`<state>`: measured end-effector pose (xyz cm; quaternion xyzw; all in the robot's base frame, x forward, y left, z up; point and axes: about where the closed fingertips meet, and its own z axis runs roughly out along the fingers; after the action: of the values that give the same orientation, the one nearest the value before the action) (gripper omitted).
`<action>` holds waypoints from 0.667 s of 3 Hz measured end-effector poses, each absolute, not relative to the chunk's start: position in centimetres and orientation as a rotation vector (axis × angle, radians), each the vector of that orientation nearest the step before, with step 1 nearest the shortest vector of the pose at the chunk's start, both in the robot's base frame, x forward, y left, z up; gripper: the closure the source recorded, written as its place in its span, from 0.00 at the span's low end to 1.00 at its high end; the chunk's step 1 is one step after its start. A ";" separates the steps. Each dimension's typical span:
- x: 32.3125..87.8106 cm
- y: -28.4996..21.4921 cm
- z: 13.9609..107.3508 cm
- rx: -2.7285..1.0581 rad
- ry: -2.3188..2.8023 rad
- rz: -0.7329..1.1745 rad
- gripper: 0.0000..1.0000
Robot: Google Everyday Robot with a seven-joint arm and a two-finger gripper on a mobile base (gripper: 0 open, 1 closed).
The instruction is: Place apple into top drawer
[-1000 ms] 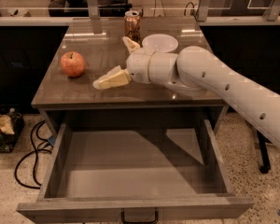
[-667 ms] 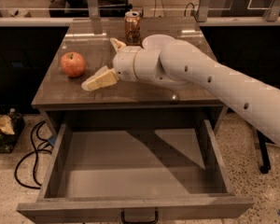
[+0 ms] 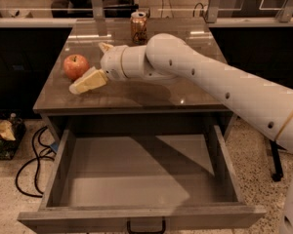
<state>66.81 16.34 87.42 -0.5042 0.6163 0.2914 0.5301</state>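
**Apple not yet grasped; top drawer open and waiting**

The apple is seen resting on the cabinet top, near its left edge; it has not been lifted, and nothing has been placed in the top drawer, which is pulled fully out below, its flat bottom bare. The gripper is held low over the cabinet top just to the right of the apple; its fingers are spread apart and nothing is clasped between them; whether the lower finger touches the fruit cannot be made out. The task is judged to be at its start: the grasp, the lift and the carry down into the drawer are all left to be done.

Open room is found on the cabinet top around the apple; a soda can stands well apart at the back. The left edge lies close to the fruit, so a nudge that way could roll it off. The drawer's low walls and the cabinet's front lip must be cleared on the way down; the wide bottom leaves ample room for the release.
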 end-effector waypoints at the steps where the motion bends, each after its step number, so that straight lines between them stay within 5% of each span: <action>1: 67.8 18.0 87.0 -1.194 1.463 0.763 0.00; 2: 68.3 19.6 86.4 -1.197 1.478 0.803 0.00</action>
<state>68.35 19.60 86.38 -0.4976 0.6148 0.3337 0.5129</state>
